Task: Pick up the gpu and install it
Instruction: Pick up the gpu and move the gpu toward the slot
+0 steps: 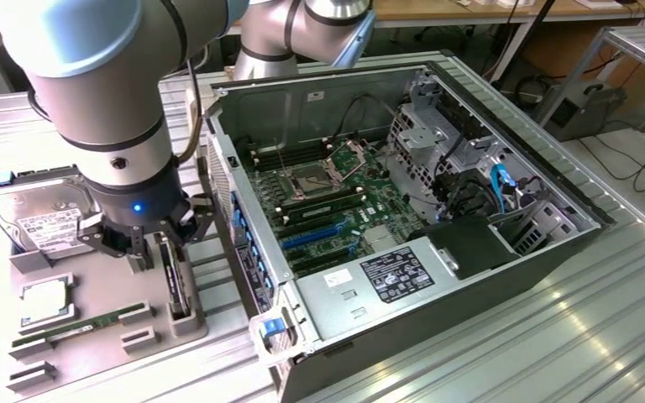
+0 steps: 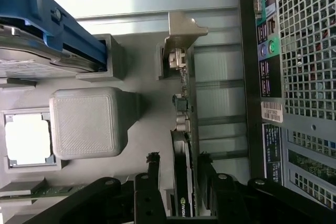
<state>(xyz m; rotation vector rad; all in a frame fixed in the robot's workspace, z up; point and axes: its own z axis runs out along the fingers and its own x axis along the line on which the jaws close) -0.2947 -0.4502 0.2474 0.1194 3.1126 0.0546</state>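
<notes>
The gpu (image 1: 175, 287) stands on edge in a slot of the grey parts tray (image 1: 110, 357), to the exterior view's left of the open computer case (image 1: 547, 252). In the wrist view the gpu (image 2: 182, 145) is a slim dark card seen edge-on, with its silver end bracket (image 2: 184, 30) at the far end. My gripper (image 1: 157, 252) hangs low over the card. Its black fingers (image 2: 153, 174) straddle the card, one on each side, with a visible gap on one side. The gripper (image 2: 180, 176) is open and nothing is lifted.
The tray also holds a silver hard drive (image 1: 43, 220) with blue rails (image 2: 63, 30), a CPU (image 1: 44, 300) and a green memory stick (image 1: 76, 326). A grey block (image 2: 86, 121) rises beside the card. The case's rear panel (image 2: 299, 77) is close by; the motherboard (image 1: 322, 201) lies exposed.
</notes>
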